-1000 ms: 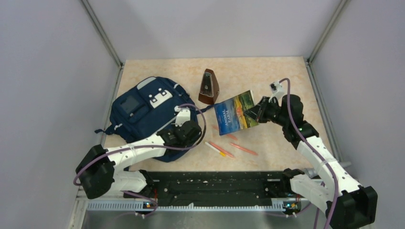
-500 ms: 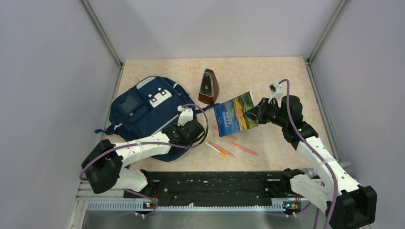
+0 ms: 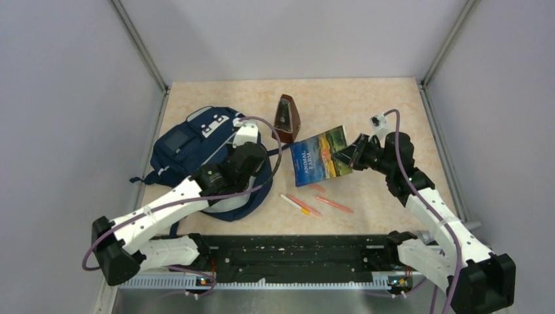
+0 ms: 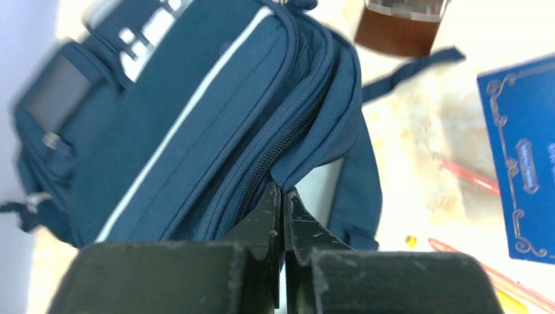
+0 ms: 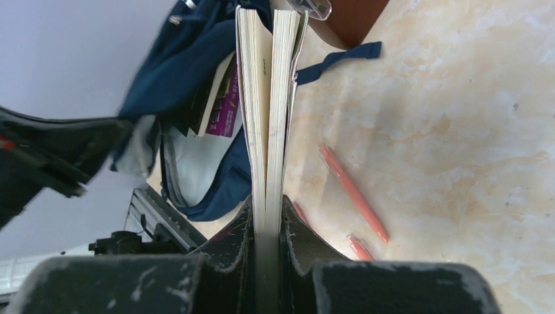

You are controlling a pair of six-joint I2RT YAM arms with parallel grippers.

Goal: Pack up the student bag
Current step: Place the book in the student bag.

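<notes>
Where the left gripper (image 4: pixel 283 195) bites: student bag (image 4: pixel 196 118) flap edge, pinched between fingertips.
Right gripper (image 5: pixel 267 208): clamped on book (image 5: pixel 262 98).

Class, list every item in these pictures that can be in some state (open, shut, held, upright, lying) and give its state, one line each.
student bag: main compartment open, its edge pinched
left gripper: shut on the bag's edge
right gripper: shut on the book
book: held by one edge, pages slightly fanned
metronome: upright on the table
pens: lying loose on the table
</notes>
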